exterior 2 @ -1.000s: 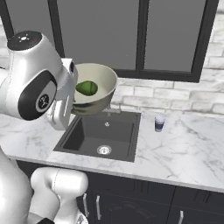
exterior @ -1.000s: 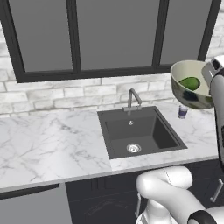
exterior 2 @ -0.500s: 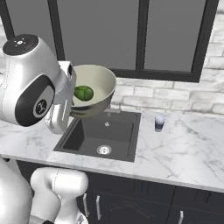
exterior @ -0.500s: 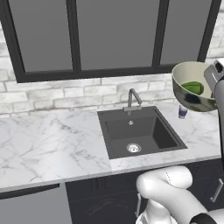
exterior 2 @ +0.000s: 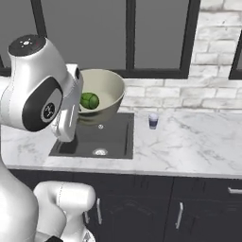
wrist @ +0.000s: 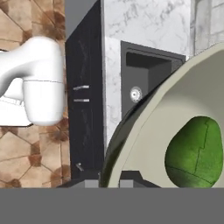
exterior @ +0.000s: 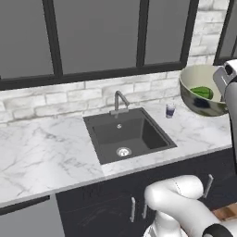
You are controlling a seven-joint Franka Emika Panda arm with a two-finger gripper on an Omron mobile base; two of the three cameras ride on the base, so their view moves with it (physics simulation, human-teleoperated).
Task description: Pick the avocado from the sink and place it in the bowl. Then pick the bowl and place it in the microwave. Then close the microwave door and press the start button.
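White marble counter (exterior: 41, 152) under dark cabinets; claw (wrist: 109, 183) clamps the bowl (exterior 2: 106, 92) rim, avocado (exterior 2: 89, 100) inside.

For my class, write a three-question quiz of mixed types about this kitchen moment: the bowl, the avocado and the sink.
1. True or false: the avocado lies inside the bowl.
2. Multiple choice: where is the bowl? A) on the sink floor B) lifted above the counter, held by the gripper C) upside down on the counter
3. Fill in: the small glass cup stands on the counter to the ____ of the sink in the right base view.

Key: 1 true; 2 B; 3 right
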